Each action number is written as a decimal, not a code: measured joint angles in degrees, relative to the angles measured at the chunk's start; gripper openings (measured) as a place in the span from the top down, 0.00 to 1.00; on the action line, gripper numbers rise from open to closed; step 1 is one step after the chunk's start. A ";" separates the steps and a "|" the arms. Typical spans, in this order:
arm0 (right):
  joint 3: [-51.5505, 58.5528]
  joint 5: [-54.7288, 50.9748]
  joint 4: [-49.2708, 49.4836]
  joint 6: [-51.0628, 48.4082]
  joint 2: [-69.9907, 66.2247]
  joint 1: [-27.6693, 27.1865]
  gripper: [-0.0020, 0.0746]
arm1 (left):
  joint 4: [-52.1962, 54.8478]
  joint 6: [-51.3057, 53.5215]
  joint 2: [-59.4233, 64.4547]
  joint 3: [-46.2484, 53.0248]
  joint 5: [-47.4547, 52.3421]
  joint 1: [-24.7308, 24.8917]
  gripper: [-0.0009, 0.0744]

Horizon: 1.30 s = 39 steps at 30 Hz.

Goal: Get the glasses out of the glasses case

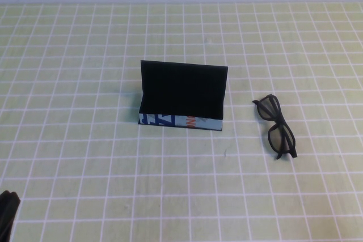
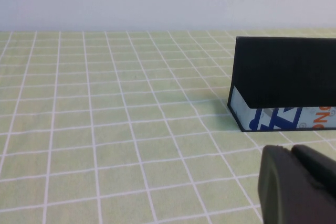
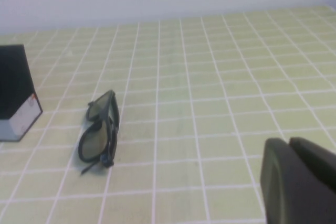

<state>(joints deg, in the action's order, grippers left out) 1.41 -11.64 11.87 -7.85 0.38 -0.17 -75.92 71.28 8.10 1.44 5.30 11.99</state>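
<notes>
The long rectangular glasses case (image 1: pixel 182 100), with a matte black flap lid and a light-blue front printed in blue and orange, sits near the middle of the bench (image 1: pixel 85 157), which is covered in a pale green cloth with a white grid. Its lid stands upright, open toward the robot's side. The black thick-rimmed plastic glasses (image 1: pixel 277 126) with dark lenses lie out of the case on the cloth to the case's right, apart from it, arms folded.

The left gripper (image 2: pixel 296 187) is raised above the near left of the bench, well apart from the case; only a dark tip of it shows at the bottom left corner of the high view, and its fingers are pressed together. The right gripper (image 3: pixel 299 179) hangs on the robot's right, off the high view, well apart from the glasses, its fingers pressed together and holding nothing.
</notes>
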 joint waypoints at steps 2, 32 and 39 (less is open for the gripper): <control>0.12 -2.64 0.00 0.00 0.03 -0.20 0.99 | 0.00 0.00 0.00 0.00 0.00 0.00 0.99; 0.22 -6.98 -0.10 0.00 0.03 -0.33 0.99 | 0.11 0.00 0.00 0.00 0.00 0.00 0.99; 0.22 -6.98 -0.10 0.00 0.03 -0.33 0.99 | 37.23 -31.44 0.00 0.00 -4.77 -1.72 0.99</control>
<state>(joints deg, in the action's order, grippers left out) 1.63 -18.62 11.76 -7.85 0.41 -0.50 -38.69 39.84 8.10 1.44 0.53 10.27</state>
